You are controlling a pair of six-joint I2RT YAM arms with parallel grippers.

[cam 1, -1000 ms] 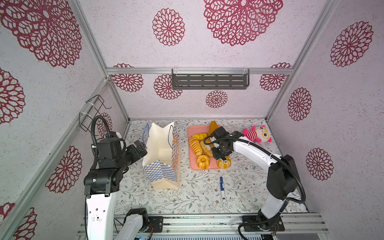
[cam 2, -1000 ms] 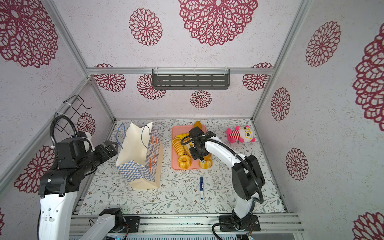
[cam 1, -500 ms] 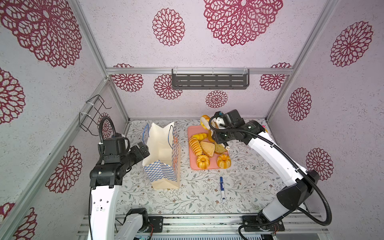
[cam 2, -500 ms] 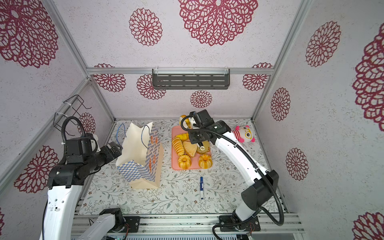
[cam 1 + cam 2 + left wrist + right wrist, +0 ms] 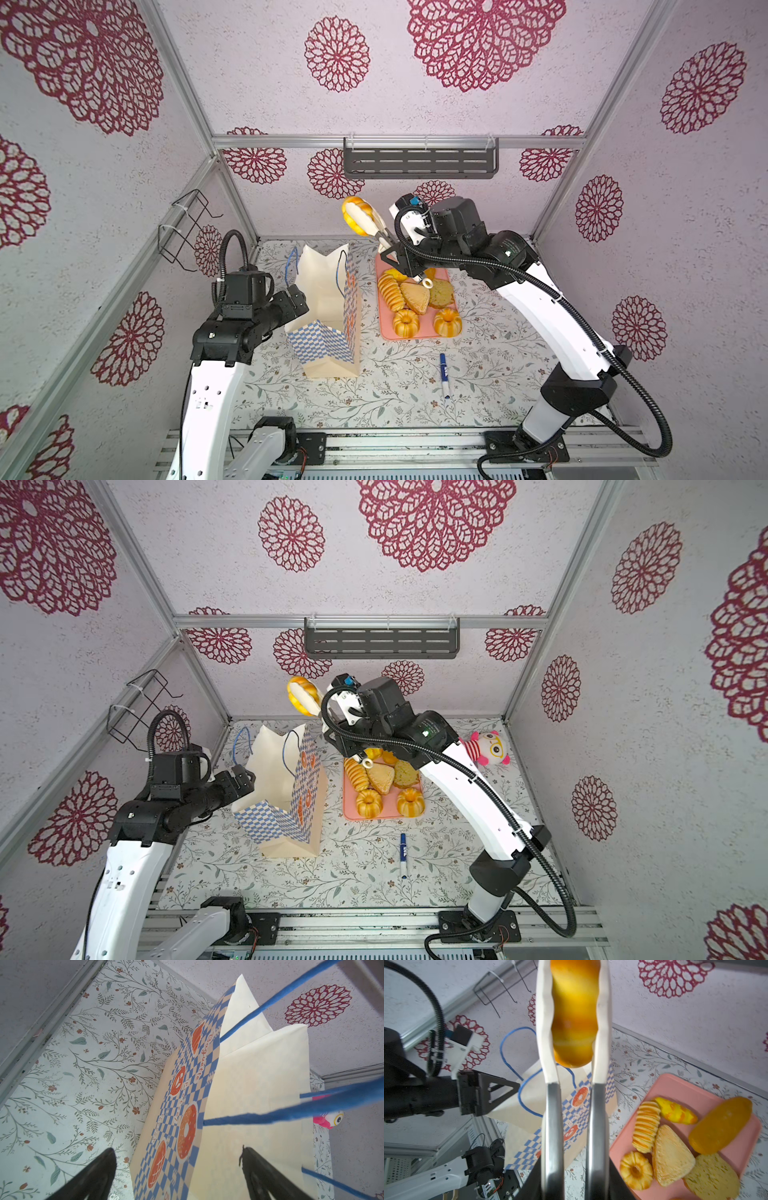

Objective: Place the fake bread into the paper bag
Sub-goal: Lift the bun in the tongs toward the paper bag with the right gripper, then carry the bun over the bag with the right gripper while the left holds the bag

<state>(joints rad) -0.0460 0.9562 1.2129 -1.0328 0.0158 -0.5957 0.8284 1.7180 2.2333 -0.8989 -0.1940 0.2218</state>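
**Tongs holding a loaf up beside the open bag**

Nearest, a blue-and-white pen (image 5: 444, 376) is lying on the floral-patterned bench (image 5: 374, 399), right of centre.

Just beyond it on the left, the tall cream paper bag with blue-and-white checks and blue cord handles (image 5: 328, 332) is standing upright with its mouth open. The left claw (image 5: 296, 300) is sitting at the rim of the bag's left wall with its jaws spread wide, grasping nothing. In the left wrist view the checked wall is lying between the two fingers, but I cannot tell whether they are touching it.

Right of the bag, the flat pink tray (image 5: 388, 334) is carrying most of the fake bread. Two golden ring cakes (image 5: 406, 323) (image 5: 447, 321) are resting at its near edge. Behind them the ridged yellow loaf (image 5: 390, 291), the triangular pie (image 5: 415, 297) and the brownish bun (image 5: 441, 293) are lying side by side.

Over the tray's far end, the right claw (image 5: 398, 258) is clenching white-tipped steel tongs (image 5: 376, 230). The tongs are pinching a golden-orange long loaf (image 5: 353, 212) in the air, higher than the bag's mouth and just to its far right.

At the far right, a pink striped plush toy (image 5: 484, 748) is lying on the bench. A dark grey shelf (image 5: 419, 162) is hanging on the back wall.
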